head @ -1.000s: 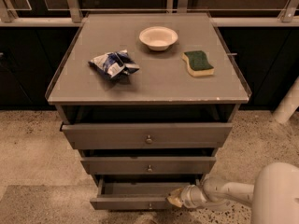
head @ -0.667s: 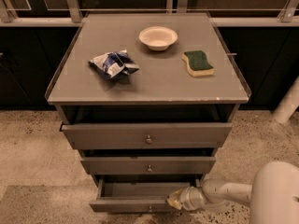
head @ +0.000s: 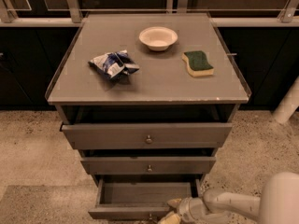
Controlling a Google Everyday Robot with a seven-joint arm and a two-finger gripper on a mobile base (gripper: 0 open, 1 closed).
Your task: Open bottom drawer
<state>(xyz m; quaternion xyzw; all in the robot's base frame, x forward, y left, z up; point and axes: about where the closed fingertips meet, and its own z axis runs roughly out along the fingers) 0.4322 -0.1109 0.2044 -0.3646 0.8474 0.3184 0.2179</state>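
A grey cabinet with three drawers fills the view. The bottom drawer (head: 140, 212), the narrowest one, stands pulled out, and its empty inside shows. Its small brass knob (head: 150, 217) sits at the lower frame edge. My gripper (head: 172, 213) comes in from the lower right on a white arm (head: 233, 204) and sits at the drawer's front right, just beside the knob. The mid-sized drawer (head: 148, 165) and the widest top drawer (head: 147, 135) sit slightly out above it.
On the cabinet top (head: 154, 85) lie a crumpled blue and white chip bag (head: 113, 64), a white bowl (head: 158, 38) and a green and yellow sponge (head: 198, 63). Speckled floor (head: 32, 153) surrounds the cabinet. A dark railing wall stands behind.
The bottom drawer has come a little farther out, and my gripper has stayed at its front right.
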